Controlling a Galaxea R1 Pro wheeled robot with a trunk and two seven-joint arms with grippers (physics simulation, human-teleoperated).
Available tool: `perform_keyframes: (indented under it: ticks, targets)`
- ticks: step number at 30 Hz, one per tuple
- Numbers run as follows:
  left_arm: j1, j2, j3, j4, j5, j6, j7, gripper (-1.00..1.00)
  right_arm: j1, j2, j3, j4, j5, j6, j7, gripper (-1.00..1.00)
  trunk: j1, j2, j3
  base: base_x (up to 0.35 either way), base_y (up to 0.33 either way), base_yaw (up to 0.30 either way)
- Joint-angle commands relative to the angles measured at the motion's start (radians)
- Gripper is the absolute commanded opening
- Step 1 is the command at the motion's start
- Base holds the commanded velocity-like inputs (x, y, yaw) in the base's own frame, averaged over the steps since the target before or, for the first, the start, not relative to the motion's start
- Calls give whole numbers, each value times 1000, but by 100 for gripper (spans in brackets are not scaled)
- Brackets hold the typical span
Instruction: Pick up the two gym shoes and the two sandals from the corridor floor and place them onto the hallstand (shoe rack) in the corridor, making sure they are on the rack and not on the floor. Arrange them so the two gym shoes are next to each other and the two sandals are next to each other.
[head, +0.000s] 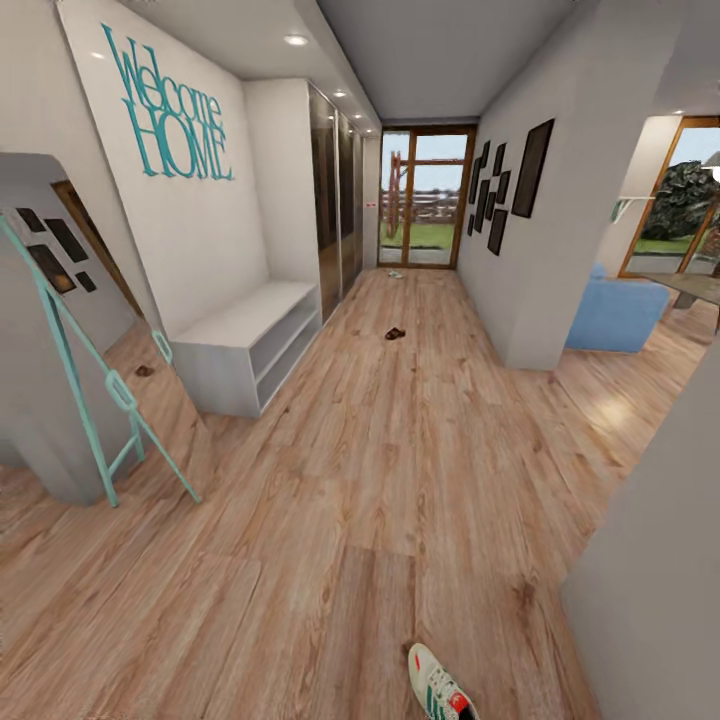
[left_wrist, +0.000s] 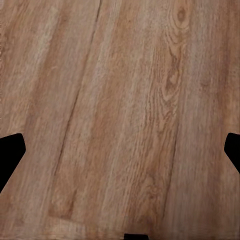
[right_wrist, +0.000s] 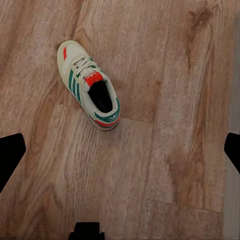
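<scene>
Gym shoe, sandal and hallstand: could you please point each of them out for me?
gym shoe (right_wrist: 90, 92), right wrist view, on its laces.
sandal (head: 395, 334), head view, on its brown top.
hallstand (head: 245, 318), head view, on its bench top.

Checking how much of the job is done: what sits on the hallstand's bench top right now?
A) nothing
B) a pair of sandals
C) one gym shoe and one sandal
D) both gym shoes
A: the hallstand bench top is bare, one gym shoe lies on the corridor floor near the robot, and brown sandals lie farther down the floor.
</scene>
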Motion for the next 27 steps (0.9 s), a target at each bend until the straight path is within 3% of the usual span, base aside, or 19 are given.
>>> perform_keyframes:
  ticks: [1, 8, 17, 27]
  targets:
    - [-1, 0, 2, 1, 1, -3, -1, 100, 0, 0, 1, 0, 1, -3, 0, 100, -1, -1, -1, -313, 0, 0]
    - [0, 0, 1, 1, 2, -3, -1, 100, 0, 0, 1, 0, 1, -3, -2, 100, -1, -1, -1, -162, 0, 60]
    - [0, -1, 1, 1, 1, -3, -1, 100, 0, 0, 0, 0, 1, -3, -2, 100, -1, -1, -1, -19, -3, 228]
    - [0, -5, 0, 1, 0, -3, -2, 100, 0, 0, 0, 0, 1, -3, -2, 100, -1, -1, -1, -1, -195, 271]
